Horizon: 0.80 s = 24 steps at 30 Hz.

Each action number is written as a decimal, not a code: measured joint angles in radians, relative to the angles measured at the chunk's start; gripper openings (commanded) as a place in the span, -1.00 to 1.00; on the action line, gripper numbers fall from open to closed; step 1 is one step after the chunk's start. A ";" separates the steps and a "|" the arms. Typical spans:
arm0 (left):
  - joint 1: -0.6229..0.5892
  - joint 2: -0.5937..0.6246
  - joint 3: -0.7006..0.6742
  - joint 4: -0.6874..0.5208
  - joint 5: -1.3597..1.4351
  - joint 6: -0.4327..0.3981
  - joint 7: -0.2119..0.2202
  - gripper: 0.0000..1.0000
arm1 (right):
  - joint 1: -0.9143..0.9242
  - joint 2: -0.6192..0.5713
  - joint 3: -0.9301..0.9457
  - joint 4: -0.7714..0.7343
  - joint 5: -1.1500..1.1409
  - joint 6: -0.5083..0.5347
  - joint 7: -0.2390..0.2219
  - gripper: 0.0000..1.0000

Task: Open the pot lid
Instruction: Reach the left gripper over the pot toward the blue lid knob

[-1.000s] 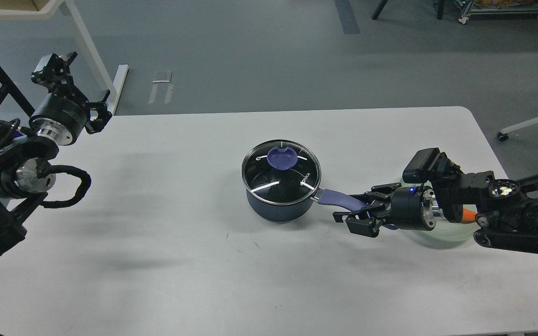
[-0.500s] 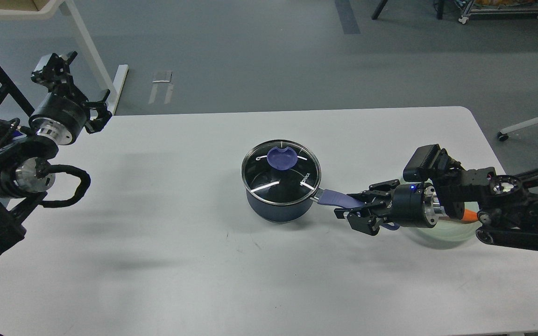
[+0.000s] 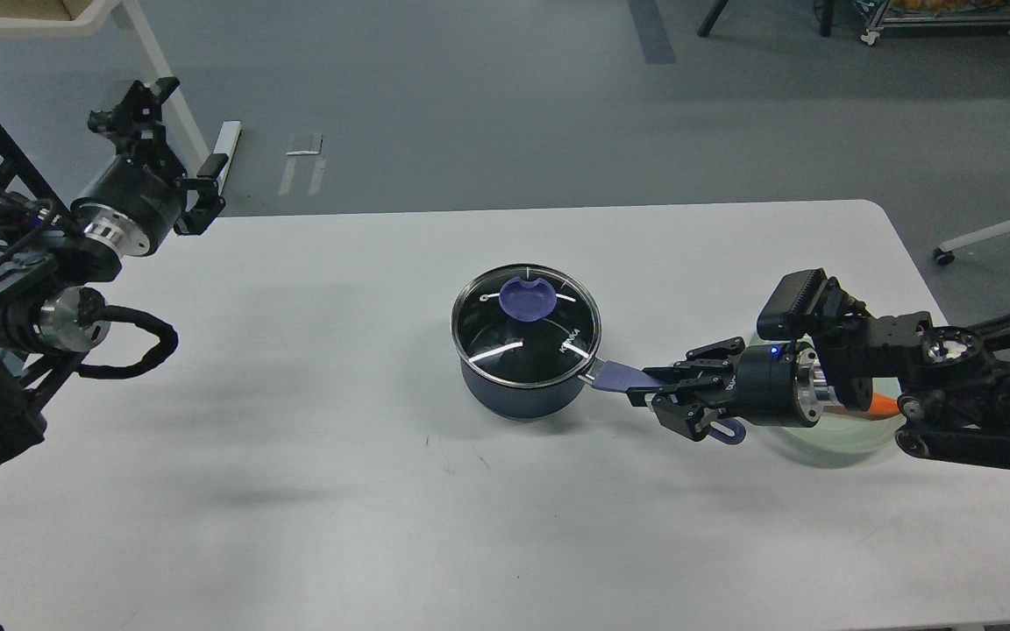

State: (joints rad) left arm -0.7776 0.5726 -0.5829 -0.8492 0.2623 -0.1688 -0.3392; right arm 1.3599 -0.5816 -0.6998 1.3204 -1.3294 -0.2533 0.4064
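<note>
The right gripper (image 3: 676, 396) has its 2 fingers closed on the blue pot handle (image 3: 623, 377). Straight out from its fingertips along that handle sits the dark pot (image 3: 522, 386) on the white table (image 3: 338, 491), the glass lid (image 3: 526, 313) seated on its rim, with the blue knob (image 3: 526, 298) on top. Just behind the gripper's wrist lies a pale green bowl (image 3: 847, 434). The left gripper (image 3: 174, 131) hangs well apart from the pot above the table's far-left corner, its fingers spread with nothing between them.
</note>
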 measured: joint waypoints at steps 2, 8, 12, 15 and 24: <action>-0.009 0.000 0.000 -0.018 0.046 -0.002 0.001 0.99 | 0.000 0.000 0.000 -0.001 0.000 0.000 0.000 -0.42; -0.042 0.001 0.050 -0.153 0.210 -0.005 0.006 0.99 | 0.000 0.000 0.001 -0.001 0.001 0.002 0.000 -0.57; -0.050 0.001 0.108 -0.265 0.379 0.006 0.006 0.99 | -0.001 0.000 0.001 -0.001 0.001 0.004 0.000 -0.57; -0.052 -0.013 0.121 -0.323 0.551 0.009 0.005 0.99 | -0.001 0.001 0.001 -0.002 0.001 0.005 0.000 -0.57; -0.114 -0.110 0.185 -0.384 1.097 0.047 0.004 0.99 | -0.002 0.009 0.002 -0.004 0.002 0.005 0.000 -0.57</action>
State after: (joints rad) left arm -0.8919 0.4630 -0.3983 -1.2330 1.3596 -0.1217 -0.3353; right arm 1.3575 -0.5729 -0.6981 1.3162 -1.3269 -0.2485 0.4063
